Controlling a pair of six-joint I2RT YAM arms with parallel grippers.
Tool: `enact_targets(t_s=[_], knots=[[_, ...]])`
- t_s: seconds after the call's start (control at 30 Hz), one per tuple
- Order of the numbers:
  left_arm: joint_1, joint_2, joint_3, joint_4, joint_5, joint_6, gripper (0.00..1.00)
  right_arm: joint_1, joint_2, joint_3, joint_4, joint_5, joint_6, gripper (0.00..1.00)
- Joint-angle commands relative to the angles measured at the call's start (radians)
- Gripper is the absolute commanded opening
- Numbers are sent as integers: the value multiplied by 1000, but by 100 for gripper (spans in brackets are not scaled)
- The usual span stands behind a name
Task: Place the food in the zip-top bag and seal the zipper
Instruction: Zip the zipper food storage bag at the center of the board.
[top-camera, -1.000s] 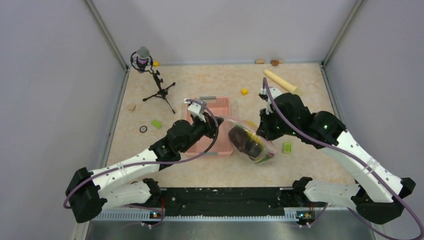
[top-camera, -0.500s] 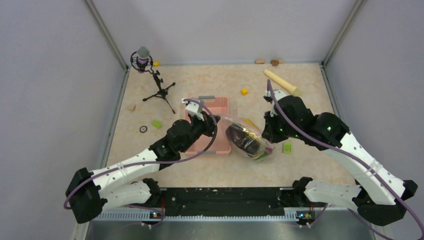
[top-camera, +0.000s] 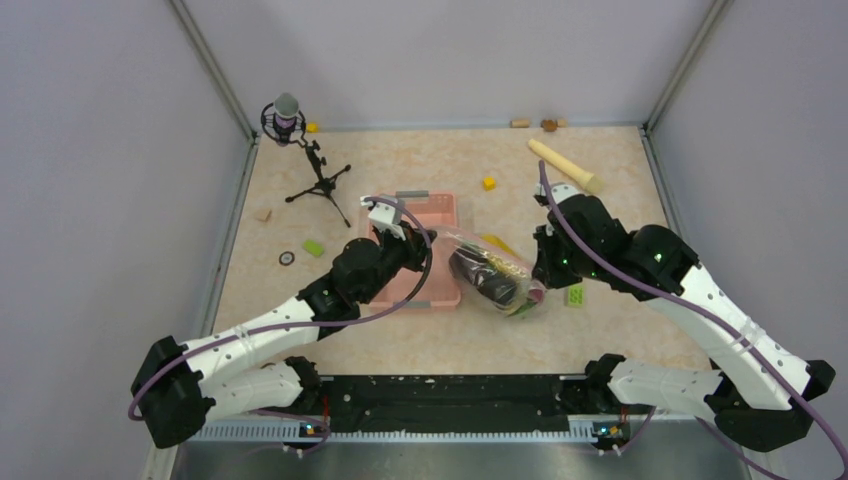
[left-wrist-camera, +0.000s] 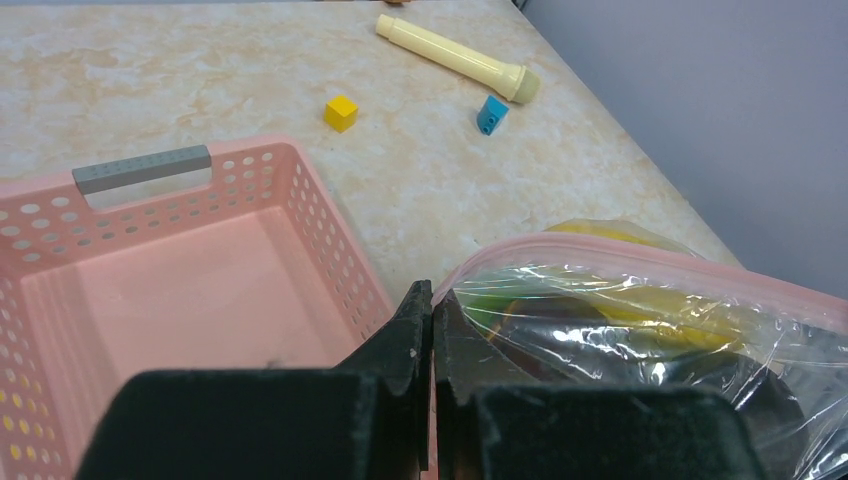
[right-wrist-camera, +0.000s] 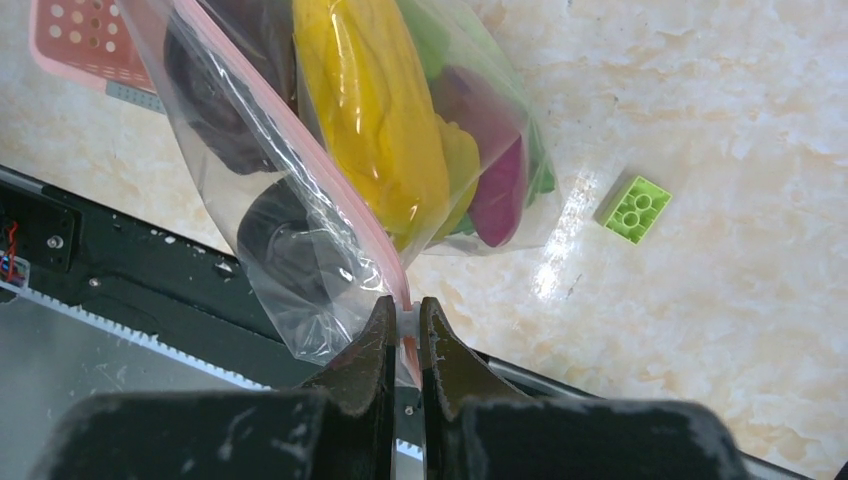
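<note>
Between the right fingers: the right gripper (right-wrist-camera: 403, 325) is clamped tight on one end of the zipper (right-wrist-camera: 290, 150), and the pink strip runs straight out from its tips.
Between the left fingers: the left gripper (left-wrist-camera: 432, 330) is closed too, pinching the zipper's other end just beside the right wall of the pink basket (left-wrist-camera: 330, 215).
Zip-top bag: the zip-top bag (top-camera: 490, 278) is stretched between the two grips near the middle of the table (top-camera: 420, 340); I cannot tell whether its belly rests on the table.
Food: a yellow fruit (right-wrist-camera: 370, 120), a magenta sweet potato (right-wrist-camera: 500, 195) and dark purple-brown pieces (right-wrist-camera: 290, 240) lie inside the bag, with some green behind them.
Step in hand: sealing, by my reading; the strip looks joined near both grips, but its middle is unclear.
Doing it well: hold one end fixed and the strip taut, then run the other pinch along it without letting the load twist the lips apart.
Left arm: reaches from the near-left corner across the basket, with its wrist low and pointing toward the table's right edge.
Right arm: elbow out toward the right edge, wrist folded back toward the middle, fingers pointing down and toward the near edge.
Nearby: a green brick (right-wrist-camera: 634, 208) lies just beside the bag, not touching it.
</note>
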Motion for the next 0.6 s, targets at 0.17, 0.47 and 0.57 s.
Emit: enact_targets(t_s=[0.17, 0.47, 0.57], knots=[[39, -29, -15, 27, -105, 14, 0, 1, -23, 49, -131, 88, 37, 0], [43, -58, -26, 24, -96, 7, 0, 0, -32, 54, -170, 116, 57, 0], [45, -70, -32, 23, -98, 5, 0, 0, -33, 55, -185, 130, 60, 0]])
